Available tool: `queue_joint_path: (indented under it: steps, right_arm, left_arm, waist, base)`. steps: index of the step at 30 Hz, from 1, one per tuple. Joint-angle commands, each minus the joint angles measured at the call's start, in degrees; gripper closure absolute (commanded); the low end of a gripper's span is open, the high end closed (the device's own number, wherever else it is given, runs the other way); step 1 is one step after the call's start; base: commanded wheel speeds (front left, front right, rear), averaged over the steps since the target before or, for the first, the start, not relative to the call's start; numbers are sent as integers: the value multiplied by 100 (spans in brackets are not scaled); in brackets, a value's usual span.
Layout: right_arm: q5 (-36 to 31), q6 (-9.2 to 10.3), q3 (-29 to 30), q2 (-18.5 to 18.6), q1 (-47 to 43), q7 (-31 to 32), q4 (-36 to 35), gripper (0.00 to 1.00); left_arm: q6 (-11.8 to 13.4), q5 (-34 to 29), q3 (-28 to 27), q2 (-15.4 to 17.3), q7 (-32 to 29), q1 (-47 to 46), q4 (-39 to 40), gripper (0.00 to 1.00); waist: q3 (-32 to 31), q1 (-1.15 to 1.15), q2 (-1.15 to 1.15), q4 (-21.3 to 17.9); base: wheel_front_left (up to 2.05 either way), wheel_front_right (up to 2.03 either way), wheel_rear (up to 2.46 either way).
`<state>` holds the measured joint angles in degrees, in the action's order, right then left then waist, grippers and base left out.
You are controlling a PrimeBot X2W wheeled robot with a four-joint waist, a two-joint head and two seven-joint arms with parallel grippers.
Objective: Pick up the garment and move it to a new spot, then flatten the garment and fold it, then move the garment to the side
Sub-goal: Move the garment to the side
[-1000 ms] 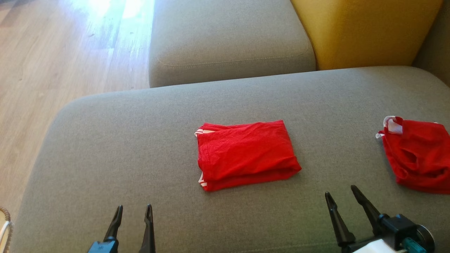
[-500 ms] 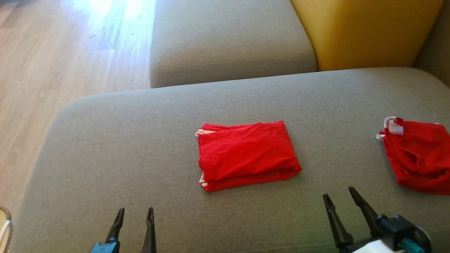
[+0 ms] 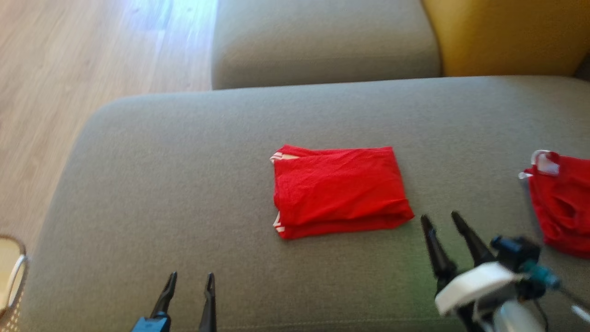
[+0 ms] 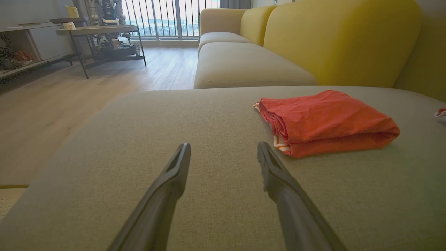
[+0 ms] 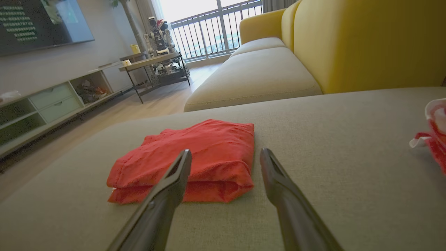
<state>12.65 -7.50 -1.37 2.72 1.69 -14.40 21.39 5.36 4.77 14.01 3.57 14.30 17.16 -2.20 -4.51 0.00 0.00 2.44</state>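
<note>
Fingers of the right gripper (image 3: pixel 439 216) stand parted with nothing between them. Their tips sit just off the near right corner of the folded red garment (image 3: pixel 339 191), and the right wrist view shows no cloth caught between them. The pale forearm behind them is blurred in the head view. The left gripper (image 3: pixel 191 275) is likewise spread and empty, low at the near left of the grey sofa cushion (image 3: pixel 184 184), pointing away over bare fabric and well apart from the garment.

The folded red garment lies flat in the middle of that cushion as a tidy rectangle of several layers, with white stripes showing at its left edge. A second red garment (image 3: pixel 560 207), crumpled and with white trim, lies at the cushion's right edge, well apart from the folded one.

Farther back is another grey seat cushion (image 3: pixel 322 41), with a yellow backrest (image 3: pixel 507 32) to its right. Wooden floor (image 3: pixel 69 69) runs along the left, and a woven basket's rim (image 3: pixel 11 276) shows at the near left. Across the room stand a low table (image 5: pixel 153 61) on dark legs and a wall-side cabinet (image 5: pixel 52 101).
</note>
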Motion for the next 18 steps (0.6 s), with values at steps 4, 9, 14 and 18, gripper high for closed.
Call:
queue_joint_path:
  steps: [4,9,14,18]
  right_arm:
    - [1051,1,78,273,1206,233,788,0]
    - [1952,1,140,656,2091,819,1563,0]
    - [2599,1,44,905,2547,1420,2041,0]
    - [3061,1,-232,1035,2775,1901,2307,0]
  left_arm:
    - [-78,-73,2,-65,70,-466,106,0]
    - [-87,-65,181,-67,70,-662,79,0]
    - [-38,8,320,-68,70,-865,58,0]
    - [9,59,437,-68,70,-1027,31,0]
  waist:
    - [291,0,0,295]
    - [586,0,0,534]
    - [828,0,0,696]
    - [1009,0,0,803]
  base:
    - [0,0,0]
    - [0,0,0]
    - [0,0,0]
    - [0,0,0]
